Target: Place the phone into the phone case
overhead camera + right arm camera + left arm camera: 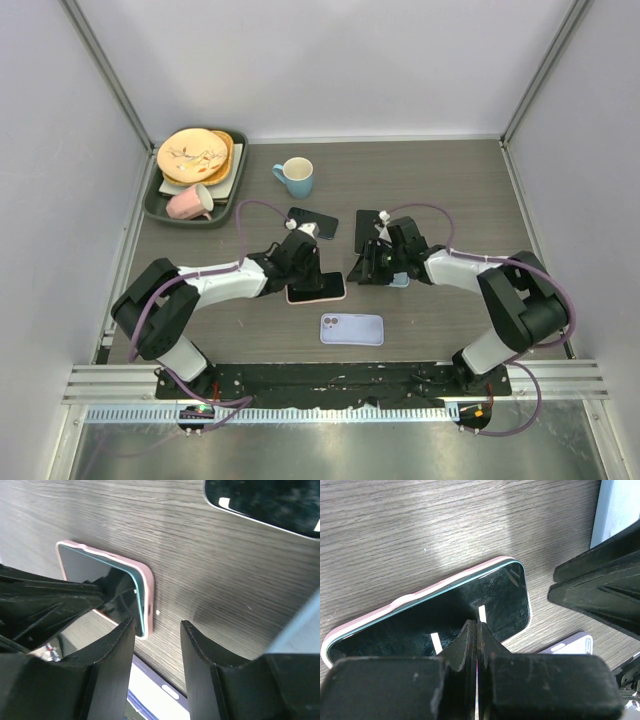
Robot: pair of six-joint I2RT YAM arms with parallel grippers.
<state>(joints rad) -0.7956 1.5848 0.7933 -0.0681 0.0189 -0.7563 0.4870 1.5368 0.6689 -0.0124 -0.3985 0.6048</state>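
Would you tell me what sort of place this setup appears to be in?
Most likely a robotics lab test cell: plain white panels in aluminium framing enclose the table, two robot arms are bolted to a rail at its near edge, and a tray of dishes sits as props.

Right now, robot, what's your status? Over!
Left gripper shut, tips on phone screen. Right gripper open beside pink case. Phone lies in case. Lavender phone nearby, not touching.

Pink phone case (445, 582), black phone (480, 592), grey woodgrain table (420, 520)
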